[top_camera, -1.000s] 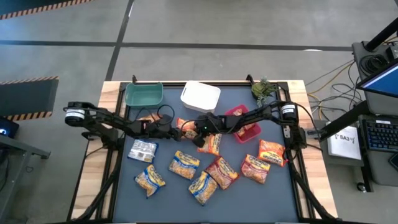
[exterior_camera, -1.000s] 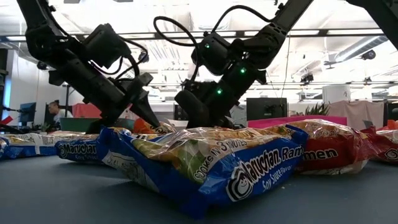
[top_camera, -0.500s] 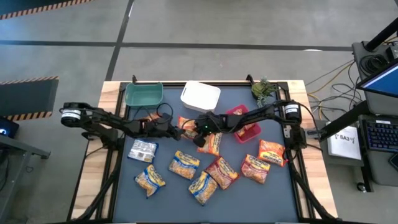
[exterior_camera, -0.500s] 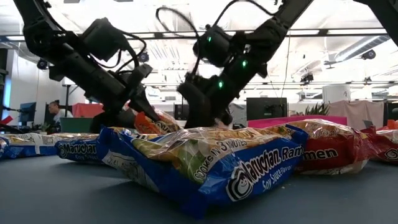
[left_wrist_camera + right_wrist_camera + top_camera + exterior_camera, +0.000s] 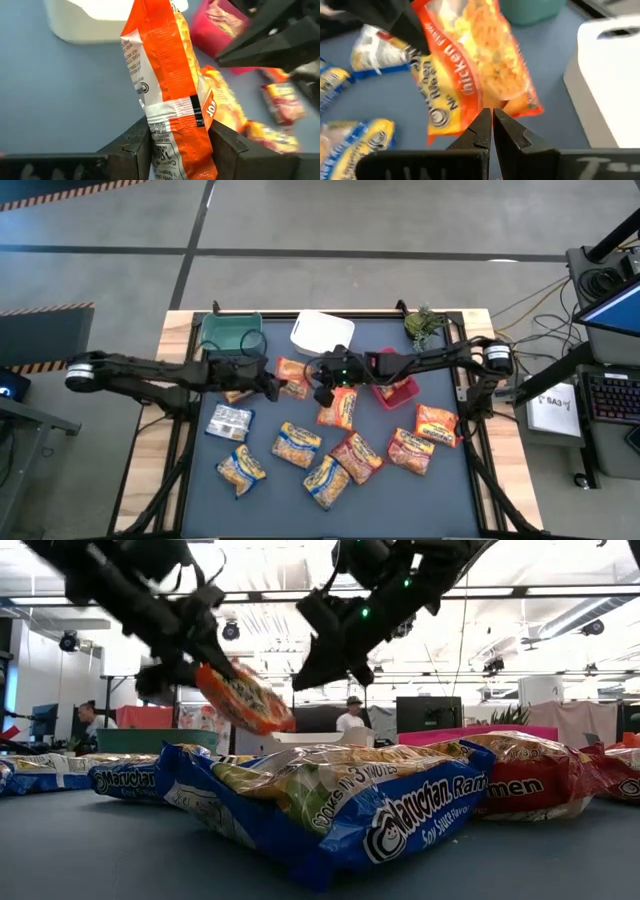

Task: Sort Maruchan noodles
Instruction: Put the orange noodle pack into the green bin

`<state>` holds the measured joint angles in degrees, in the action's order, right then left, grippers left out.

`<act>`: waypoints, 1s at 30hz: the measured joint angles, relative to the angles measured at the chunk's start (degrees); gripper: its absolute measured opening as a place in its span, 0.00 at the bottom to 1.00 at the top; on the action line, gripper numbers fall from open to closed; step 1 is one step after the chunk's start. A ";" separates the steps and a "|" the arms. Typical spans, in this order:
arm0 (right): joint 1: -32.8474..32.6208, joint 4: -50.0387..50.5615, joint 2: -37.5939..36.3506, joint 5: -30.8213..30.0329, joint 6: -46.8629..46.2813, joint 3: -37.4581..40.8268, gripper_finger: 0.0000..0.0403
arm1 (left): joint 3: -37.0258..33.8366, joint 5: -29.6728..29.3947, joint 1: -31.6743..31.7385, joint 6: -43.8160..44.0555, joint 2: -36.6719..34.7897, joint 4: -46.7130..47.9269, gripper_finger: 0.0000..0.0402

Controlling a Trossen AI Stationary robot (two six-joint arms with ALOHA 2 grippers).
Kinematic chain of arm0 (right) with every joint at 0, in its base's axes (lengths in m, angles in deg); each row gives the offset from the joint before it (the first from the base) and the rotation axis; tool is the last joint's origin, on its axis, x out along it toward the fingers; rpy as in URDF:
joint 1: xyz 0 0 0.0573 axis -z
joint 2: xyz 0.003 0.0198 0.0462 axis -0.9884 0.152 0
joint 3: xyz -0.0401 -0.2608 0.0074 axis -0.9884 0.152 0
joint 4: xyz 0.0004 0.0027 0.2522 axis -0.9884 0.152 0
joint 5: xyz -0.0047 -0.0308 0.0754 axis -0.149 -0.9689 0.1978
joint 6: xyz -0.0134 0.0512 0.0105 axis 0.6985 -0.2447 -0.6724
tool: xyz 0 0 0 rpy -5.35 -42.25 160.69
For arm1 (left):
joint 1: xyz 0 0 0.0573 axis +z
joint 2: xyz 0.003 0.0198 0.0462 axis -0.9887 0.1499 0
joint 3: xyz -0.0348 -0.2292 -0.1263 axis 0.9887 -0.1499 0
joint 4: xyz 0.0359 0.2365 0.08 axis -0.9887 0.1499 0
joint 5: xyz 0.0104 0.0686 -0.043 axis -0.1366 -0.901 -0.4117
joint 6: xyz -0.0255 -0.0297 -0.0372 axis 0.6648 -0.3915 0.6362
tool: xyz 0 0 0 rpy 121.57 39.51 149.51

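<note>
green bin (image 5: 231, 331) upper left of worktop (image 5: 450, 490) | white bin (image 5: 322, 335) top centre | red bin (image 5: 397, 389) right of centre | small plant (image 5: 421, 324) upper right

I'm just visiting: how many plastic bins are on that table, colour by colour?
green bin: 1
white bin: 1
red bin: 1
Total: 3 bins

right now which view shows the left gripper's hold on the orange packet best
The left wrist view: the orange packet stands pinched between the left gripper fingers. The high view shows it small at the gripper tip. The low view shows it lifted but the fingers in silhouette. The right wrist view shows its printed face.
</note>
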<state>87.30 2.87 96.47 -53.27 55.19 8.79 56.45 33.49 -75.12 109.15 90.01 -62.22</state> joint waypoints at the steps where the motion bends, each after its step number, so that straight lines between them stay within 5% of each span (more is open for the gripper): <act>1: 0.00 -0.21 -0.46 -0.50 0.39 0.00 0.02 | 2.66 -1.01 0.54 -1.72 -0.76 5.82 0.31; 6: 0.00 -0.29 -2.50 -1.04 1.04 0.21 0.02 | 17.28 -6.26 7.05 -13.05 -1.15 32.95 0.30; 10: -0.06 -0.09 -2.72 -1.01 0.99 0.59 0.02 | 25.33 -8.21 16.35 -21.99 -0.24 44.60 0.30; 15: -0.13 -0.07 -2.72 -1.00 0.97 1.10 0.02 | 28.77 -6.77 31.64 -31.03 -0.67 48.27 0.30; 21: -0.13 -0.12 -2.74 -1.00 0.95 1.11 0.02 | 27.47 2.35 50.17 -38.13 0.74 48.27 0.30; 26: -0.13 -0.17 -2.81 -0.97 0.95 1.14 0.02 | 27.76 5.98 49.76 -38.01 1.41 47.40 0.30; 30: -0.13 -0.17 -2.81 -0.95 0.95 1.22 0.02 | 27.71 2.36 49.35 -36.24 2.33 47.05 0.30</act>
<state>87.17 2.70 93.66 -54.22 56.14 10.01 84.16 35.84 -25.77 72.91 92.34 -15.17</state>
